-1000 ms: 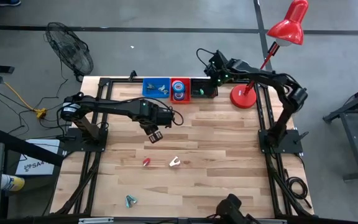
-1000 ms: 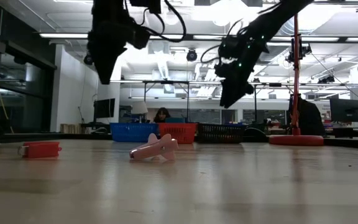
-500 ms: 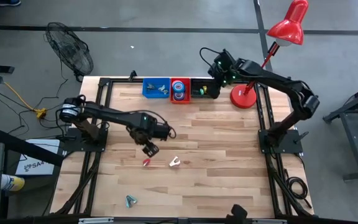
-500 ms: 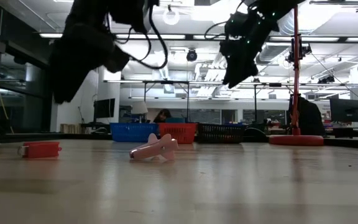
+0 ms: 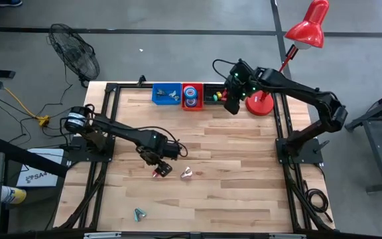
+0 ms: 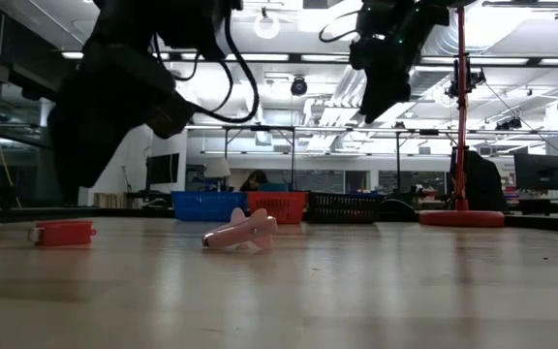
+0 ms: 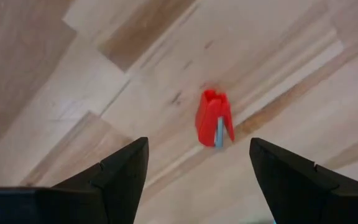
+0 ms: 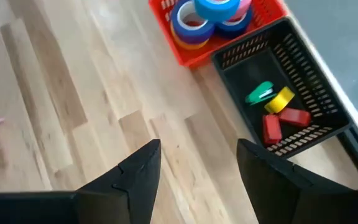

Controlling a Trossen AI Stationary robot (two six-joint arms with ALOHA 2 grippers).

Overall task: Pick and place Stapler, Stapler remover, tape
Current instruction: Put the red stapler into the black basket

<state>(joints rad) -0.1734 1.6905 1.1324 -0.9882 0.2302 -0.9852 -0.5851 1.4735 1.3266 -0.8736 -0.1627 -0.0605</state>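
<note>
Over the past second the left pincer [image 5: 162,168] has swung from mid-surface down to a point directly above the small red stapler [image 7: 214,117], while the right pincer [image 5: 231,105] has drawn back from above the bins, away from the black bin [image 5: 213,94]. The left arm therefore appears to be opening a new pick, and the right arm's drop-off looks complete.

In the left wrist view the pincer's fingers stand spread wide and empty, with the red stapler lying between and ahead of them on the wooden surface [image 5: 244,172], not yet touched. The high view hides most of that stapler under the pincer, yet shows what the wrist view omits: a white staple remover [image 5: 186,173] just beside the pincer and a teal item [image 5: 138,214] well apart, near the front edge.

The right wrist view shows its own fingers apart, holding nothing. Ahead of them lie the tape [image 8: 204,18] rolls stacked in the red bin [image 8: 185,56], and red, yellow and green pieces in the black bin.
</note>
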